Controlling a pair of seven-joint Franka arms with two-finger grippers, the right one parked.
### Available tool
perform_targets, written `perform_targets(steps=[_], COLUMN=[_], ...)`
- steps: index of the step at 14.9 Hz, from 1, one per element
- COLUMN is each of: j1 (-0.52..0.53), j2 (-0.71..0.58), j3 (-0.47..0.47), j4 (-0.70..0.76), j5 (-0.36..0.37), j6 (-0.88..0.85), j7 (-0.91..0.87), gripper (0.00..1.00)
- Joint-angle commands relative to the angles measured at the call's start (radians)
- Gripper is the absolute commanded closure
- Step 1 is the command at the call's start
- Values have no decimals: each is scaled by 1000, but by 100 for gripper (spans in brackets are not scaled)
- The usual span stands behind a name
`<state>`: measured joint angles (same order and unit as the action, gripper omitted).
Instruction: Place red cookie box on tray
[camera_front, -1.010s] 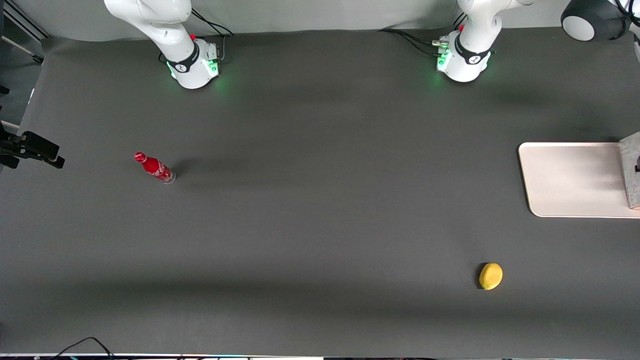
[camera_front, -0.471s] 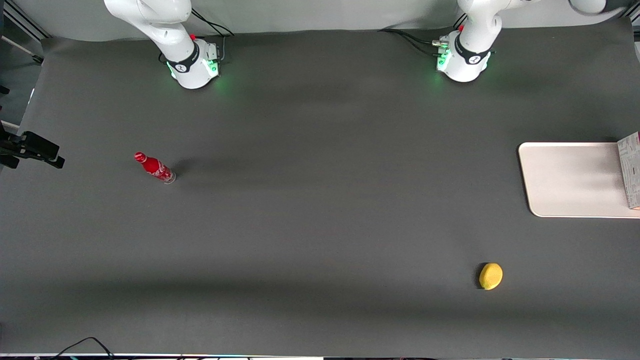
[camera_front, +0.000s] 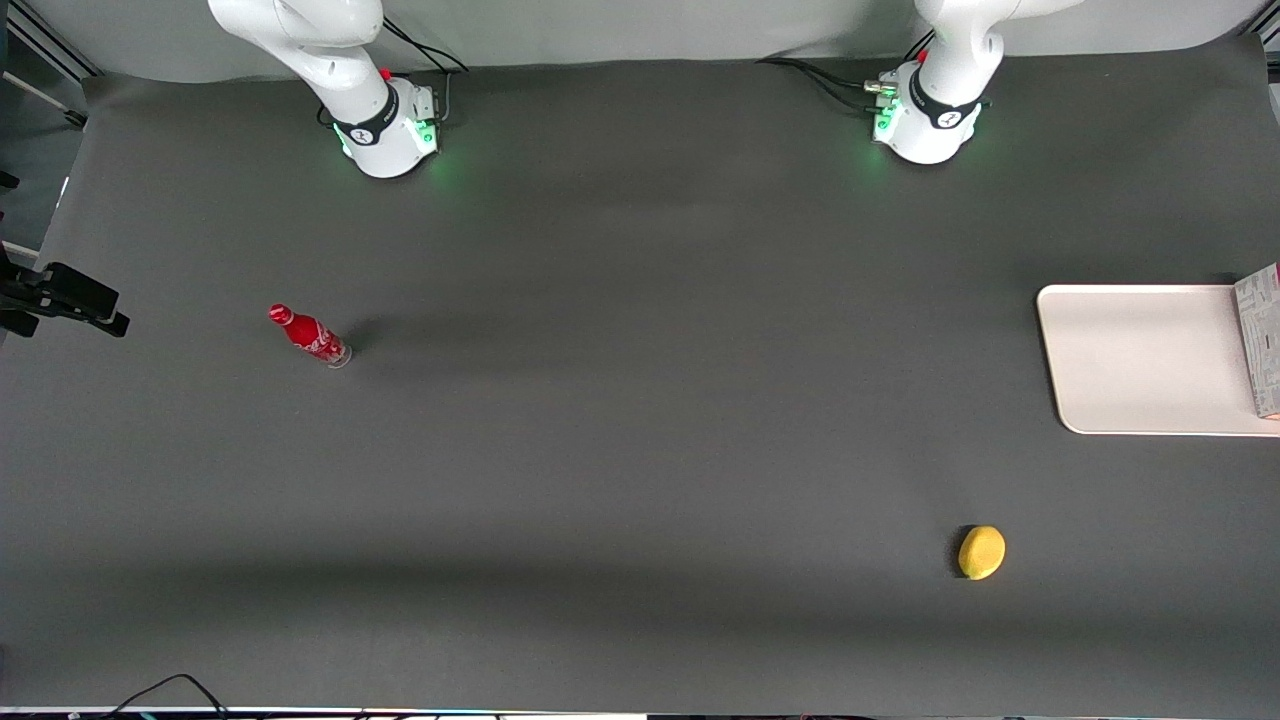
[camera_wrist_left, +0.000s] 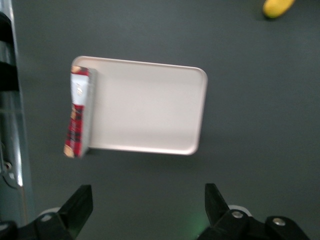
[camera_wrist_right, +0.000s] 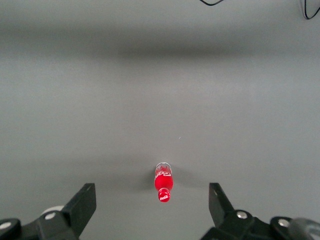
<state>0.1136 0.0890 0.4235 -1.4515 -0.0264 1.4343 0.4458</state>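
what the edges cut off and the blur hides

in the front view the tray and the red cookie box run off the frame's edge; from my wrist, my gripper shows only its two spread fingertips, the box's print is a blur, and the lemon is clipped.

tray: smooth cream-white plastic look, soft sheen
red cookie box: printed cardboard, red tartan face, pale side; on the tray's short edge
table: matt dark grey cloth-like cover
gripper: high above the table; black matt plastic fingers spread wide
lemon: dull yellow skin
bottle: glossy red
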Motion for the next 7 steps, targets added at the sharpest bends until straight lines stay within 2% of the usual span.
perform_targets(steps=[1,4,7], j1=[-3,-3,-5], j2=[-191,-361,-449], j3=[-217,-435,-531], j4=[-96,-327,-524], j5=[45,40,11], j6=[-135,-47,96], j7=[-295,-528,-610], gripper=[0,0,0])
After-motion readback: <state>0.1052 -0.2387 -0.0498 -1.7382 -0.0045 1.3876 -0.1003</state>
